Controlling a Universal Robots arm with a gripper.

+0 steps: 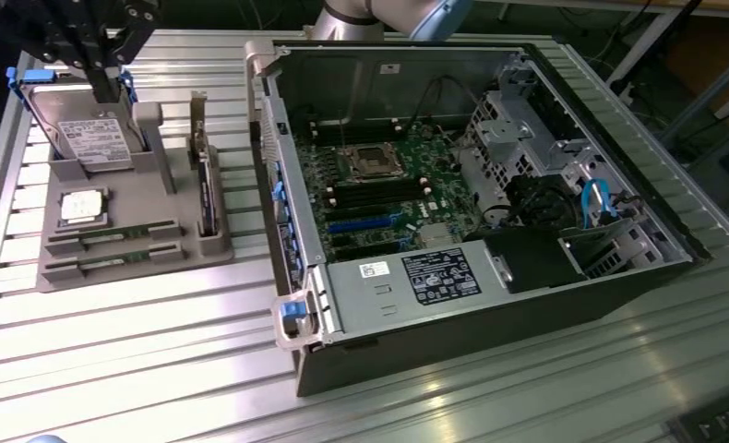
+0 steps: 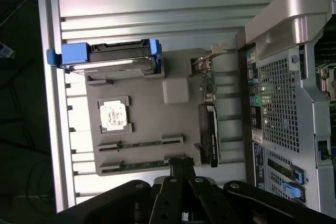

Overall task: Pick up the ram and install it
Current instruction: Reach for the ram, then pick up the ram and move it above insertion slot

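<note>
End effector [image 1: 101,81] clenched above the grey tray [image 1: 155,198], ram [image 1: 116,238] lying in its slot, open computer case [image 1: 389,74] beside it on the bench [image 1: 131,351]

One counter [image 1: 131,360] bears one open computer case [image 1: 377,88] and one gray holder [image 1: 143,208], and there are two green ram strips [image 1: 116,236] [image 1: 110,263], one square processor chip [image 1: 81,205], one hard drive [image 1: 94,138] with blue tabs, one upright expansion card [image 1: 205,185] and one end effector [image 1: 100,78].
</note>
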